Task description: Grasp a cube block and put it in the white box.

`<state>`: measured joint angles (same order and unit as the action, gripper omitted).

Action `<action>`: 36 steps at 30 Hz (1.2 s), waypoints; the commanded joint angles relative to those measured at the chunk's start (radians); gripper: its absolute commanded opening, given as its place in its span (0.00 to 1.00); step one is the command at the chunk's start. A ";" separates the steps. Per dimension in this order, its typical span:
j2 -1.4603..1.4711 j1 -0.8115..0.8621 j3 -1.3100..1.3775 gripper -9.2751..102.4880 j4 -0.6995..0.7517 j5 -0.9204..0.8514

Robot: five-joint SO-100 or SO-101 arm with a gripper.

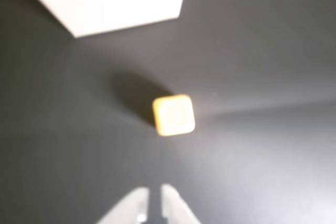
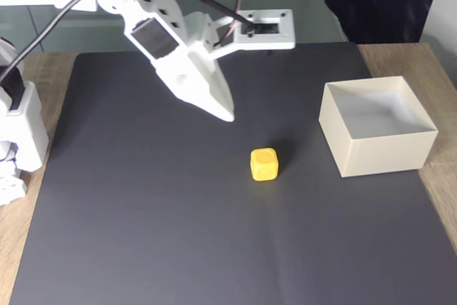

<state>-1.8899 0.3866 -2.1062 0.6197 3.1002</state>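
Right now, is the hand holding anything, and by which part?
Nothing. The hand is shut and empty above the mat; the cube lies apart from it.

Hobby or lab desk, black mat (image 2: 143,233) on wooden tabletop (image 2: 50,69), loose cables (image 2: 64,12)

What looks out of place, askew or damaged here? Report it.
Nothing stands out. The cube block sits flat on the black mat, apart from the upright white box. The tool hangs above the mat with its fingers together, holding nothing.
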 commanded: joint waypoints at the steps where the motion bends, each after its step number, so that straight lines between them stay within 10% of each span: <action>1: 0.028 0.026 0.081 0.23 -0.014 0.006; 36: 0.517 0.129 0.445 0.38 0.034 0.089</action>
<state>-1.3652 0.5077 -1.7104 0.6489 3.1830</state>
